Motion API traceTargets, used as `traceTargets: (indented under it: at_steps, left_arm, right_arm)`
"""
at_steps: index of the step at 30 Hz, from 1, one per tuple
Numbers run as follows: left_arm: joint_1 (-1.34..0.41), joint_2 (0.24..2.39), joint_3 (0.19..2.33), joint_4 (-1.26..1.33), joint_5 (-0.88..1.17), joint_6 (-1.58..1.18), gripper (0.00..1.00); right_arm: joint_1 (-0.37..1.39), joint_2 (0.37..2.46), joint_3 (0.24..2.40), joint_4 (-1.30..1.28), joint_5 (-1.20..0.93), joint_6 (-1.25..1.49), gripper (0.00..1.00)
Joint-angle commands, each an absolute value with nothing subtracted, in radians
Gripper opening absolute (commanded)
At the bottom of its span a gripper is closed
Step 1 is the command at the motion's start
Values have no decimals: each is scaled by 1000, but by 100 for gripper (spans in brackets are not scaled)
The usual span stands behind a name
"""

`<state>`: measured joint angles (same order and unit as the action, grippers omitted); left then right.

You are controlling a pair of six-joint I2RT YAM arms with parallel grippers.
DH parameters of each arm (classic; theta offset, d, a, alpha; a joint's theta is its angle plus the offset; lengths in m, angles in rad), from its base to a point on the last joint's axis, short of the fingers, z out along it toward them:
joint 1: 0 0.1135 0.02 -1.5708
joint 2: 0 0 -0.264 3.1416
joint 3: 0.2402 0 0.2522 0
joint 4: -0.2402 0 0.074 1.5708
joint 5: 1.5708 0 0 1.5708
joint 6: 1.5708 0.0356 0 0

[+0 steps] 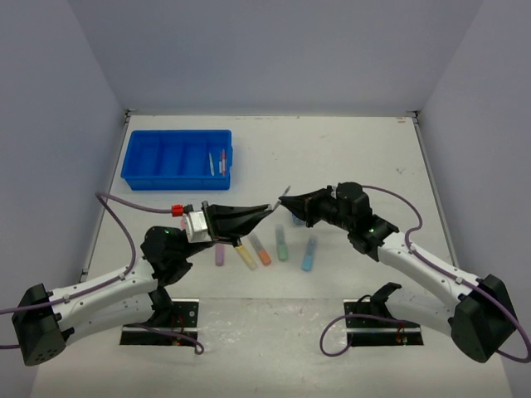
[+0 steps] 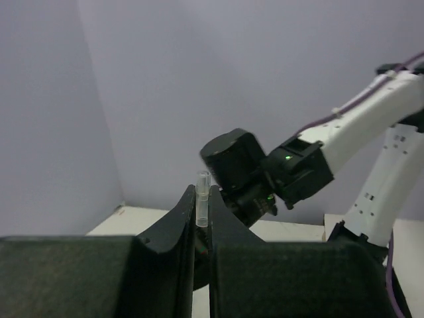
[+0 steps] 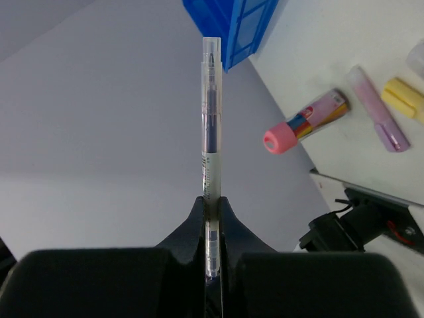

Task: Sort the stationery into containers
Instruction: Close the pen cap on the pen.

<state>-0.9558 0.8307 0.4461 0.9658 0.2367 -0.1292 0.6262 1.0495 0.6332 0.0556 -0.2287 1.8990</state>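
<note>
in mid-air over the middle of the table, between the two arms: one thin pen (image 3: 211, 119). it has a clear plastic barrel with a dark blue core, smooth and slender, and a squared clear end.

right end effector (image 3: 212, 202) is closed on it. the pads pinch the barrel near its middle, and length stands out on both sides.

left end effector (image 2: 203, 196) has its fingers drawn to a narrow slot with a clear pen end standing in it. i read this as the same pen, gripped from both sides, and the top view shows both grips together.

in the top view the pen's long axis runs diagonally, near-left to far-right.

the blue tray (image 1: 166, 181) lies far and to the left of the pen, well apart, and the left arm is nearer to it. it is hard glossy plastic with narrow compartments running near-to-far. three pens (image 1: 217, 162) lie in the rightmost one.

judgement: the pen needs turning to match that slot.

short pastel markers (image 1: 282, 245), chunky, lie on the white table (image 1: 357, 149), nearer the arm bases.
</note>
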Motion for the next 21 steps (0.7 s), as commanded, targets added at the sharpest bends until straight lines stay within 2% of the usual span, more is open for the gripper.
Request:
traceTargets:
  at_steps: [1,9,14,21]
  left_arm:
    - [-954,862,573,892,644,139,0]
    - [-953,827,525,960,738,226,0]
    - [-953,877,626,783,893,338,0]
    - [-953,880,672,662,946,523,0]
  right_arm:
    - [624,1077,627,323,-330,2105,0]
    - [624,1048,623,455,-386,2129,0]
    - [626,966,633,388,-396,2088,0]
    - [627,914,648,338,-421,2014,0]
